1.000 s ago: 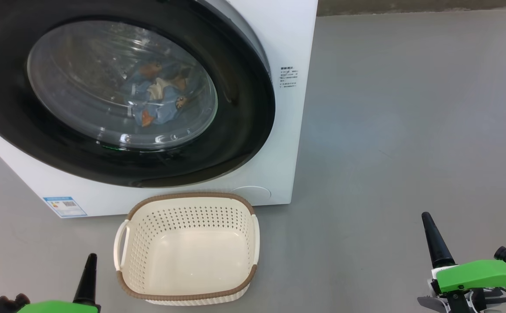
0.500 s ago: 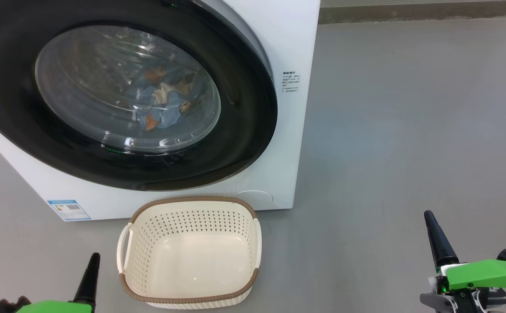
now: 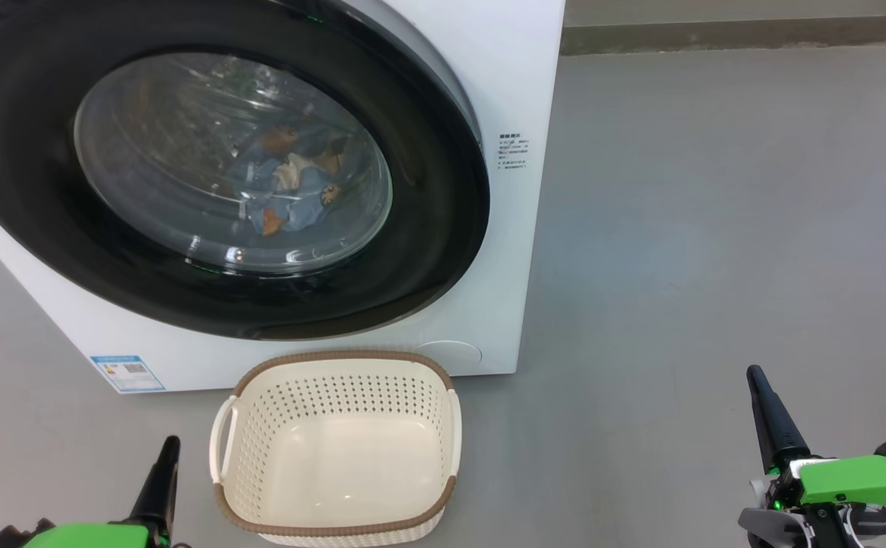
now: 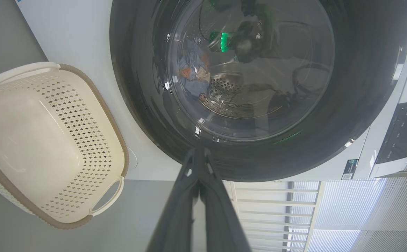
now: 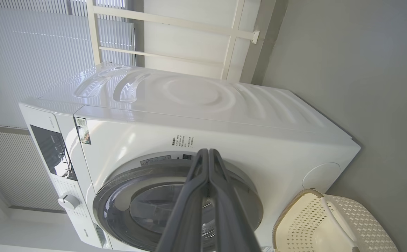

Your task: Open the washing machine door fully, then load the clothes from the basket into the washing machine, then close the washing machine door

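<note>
The white washing machine (image 3: 504, 68) fills the upper left of the head view, its black-ringed door (image 3: 428, 228) lying flat against the front. Through the porthole glass the blue printed clothes (image 3: 291, 190) lie in the drum. The cream basket (image 3: 336, 449) stands on the floor just below the door with nothing in it. My left gripper (image 3: 169, 449) is at the lower left beside the basket, shut with nothing in it. My right gripper (image 3: 756, 378) is at the lower right, well away from the machine, shut with nothing in it. Each wrist view shows its own fingers (image 4: 198, 164) (image 5: 207, 157) pressed together.
Grey floor (image 3: 717, 228) stretches open to the right of the machine, up to a dark skirting strip (image 3: 740, 34) at the far wall. A small blue label (image 3: 127, 373) marks the machine's lower left corner. White blinds and a railing (image 4: 294, 210) show in the wrist views.
The whole head picture has slid a little down and right, so the camera has moved. The door, the clothes and the basket keep their places relative to each other. Both grippers stay shut.
</note>
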